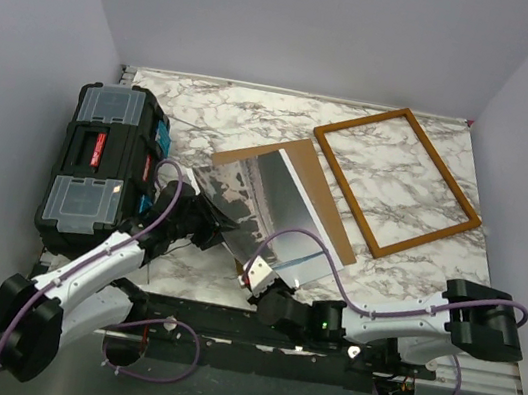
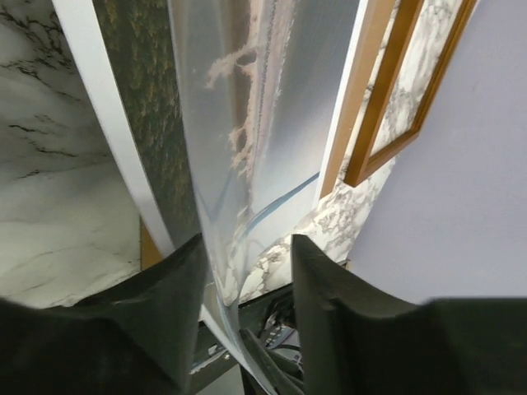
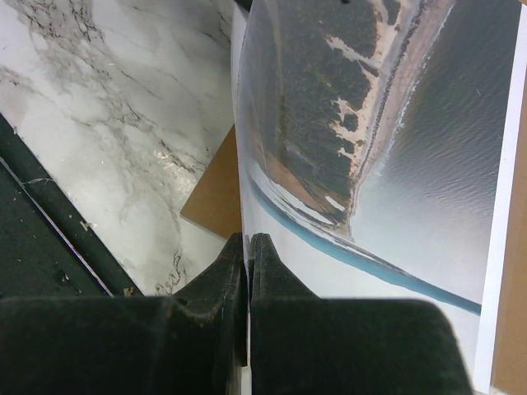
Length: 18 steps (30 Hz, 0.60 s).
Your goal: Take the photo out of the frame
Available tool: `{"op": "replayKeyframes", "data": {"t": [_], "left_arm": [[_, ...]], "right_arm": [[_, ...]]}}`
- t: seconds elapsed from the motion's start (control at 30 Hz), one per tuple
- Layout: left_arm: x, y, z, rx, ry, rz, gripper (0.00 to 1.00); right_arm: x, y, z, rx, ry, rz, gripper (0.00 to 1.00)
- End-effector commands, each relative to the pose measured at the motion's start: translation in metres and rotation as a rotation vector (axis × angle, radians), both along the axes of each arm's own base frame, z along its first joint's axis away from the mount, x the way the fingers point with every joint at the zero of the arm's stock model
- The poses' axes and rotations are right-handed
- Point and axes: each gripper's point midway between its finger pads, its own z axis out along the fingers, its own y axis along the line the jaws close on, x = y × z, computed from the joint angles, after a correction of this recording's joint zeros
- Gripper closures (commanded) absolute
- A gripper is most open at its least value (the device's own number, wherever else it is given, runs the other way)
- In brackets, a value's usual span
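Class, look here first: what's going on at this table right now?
Both arms are handling the photo, which is already out of the frame. The right gripper is pinched shut on its near edge, holding it above the brown backing board. The left gripper straddles another edge, jaws apart. The empty frame lies farther right on the marble table.

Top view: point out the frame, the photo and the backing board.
frame (image 1: 362, 123), top view, far-left wooden rail.
photo (image 1: 273, 204), top view, glossy middle.
backing board (image 1: 322, 202), top view, bare brown strip beside photo.
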Motion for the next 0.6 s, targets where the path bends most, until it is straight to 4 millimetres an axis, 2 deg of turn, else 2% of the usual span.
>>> {"op": "replayKeyframes", "data": {"t": [0.0,0.2,0.3,0.43,0.57], "left_arm": [[0.004,0.003,-0.001,0.04,-0.012,-0.003,0.62],[0.006,0.001,-0.001,0.045,-0.03,-0.018,0.88],[0.007,0.0,-0.002,0.044,-0.031,-0.024,0.99],[0.01,-0.002,-0.002,0.048,-0.025,-0.028,1.0],[0.013,-0.002,-0.005,0.063,-0.007,-0.021,1.0]], "right_arm": [[0.003,0.012,0.009,0.035,-0.022,-0.015,0.99],[0.003,0.014,0.007,0.036,-0.015,-0.014,0.89],[0.003,0.013,0.004,0.044,-0.01,-0.031,0.78],[0.002,0.013,-0.007,0.045,0.015,-0.044,0.65],[0.0,0.01,-0.012,0.057,0.054,-0.086,0.46]]}}
